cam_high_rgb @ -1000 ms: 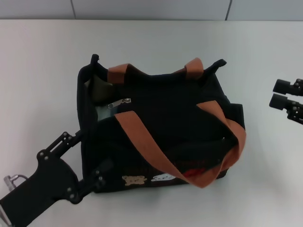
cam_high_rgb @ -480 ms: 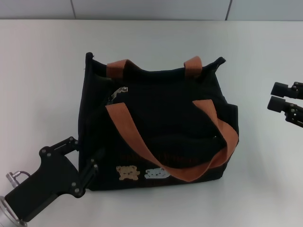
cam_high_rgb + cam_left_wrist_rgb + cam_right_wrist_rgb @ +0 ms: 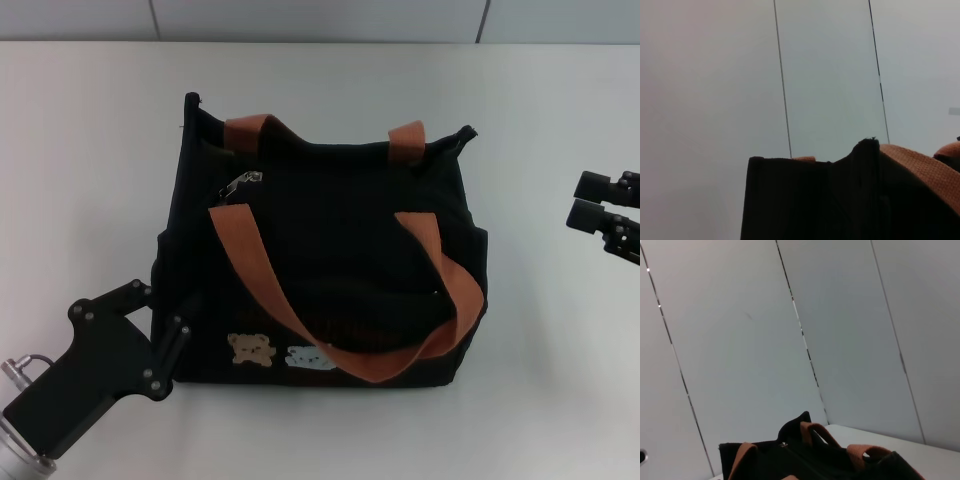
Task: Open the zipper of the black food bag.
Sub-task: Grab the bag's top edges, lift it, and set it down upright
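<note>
The black food bag [image 3: 330, 260] stands on the white table [image 3: 90, 150] in the middle of the head view, its bear patches [image 3: 250, 348] facing me and two orange-brown handles draped over it. The zipper's silvery pull tab [image 3: 243, 181] lies near the left end of the top edge. My left gripper [image 3: 160, 312] is closing at the bag's near-left bottom corner, one finger against the black fabric. Far off at the right edge, my right gripper [image 3: 590, 198] is open and holds nothing. The bag's black side [image 3: 810, 200] fills the bottom of the left wrist view. It also shows low in the right wrist view [image 3: 810, 460].
A grey panelled wall [image 3: 320, 18] runs along the table's far edge. Bare white tabletop lies on every side of the bag.
The bag has tipped back upright and shifted left, hiding the gap at its top left. My left gripper has drawn back toward the near-left corner. The right gripper has stayed put.
</note>
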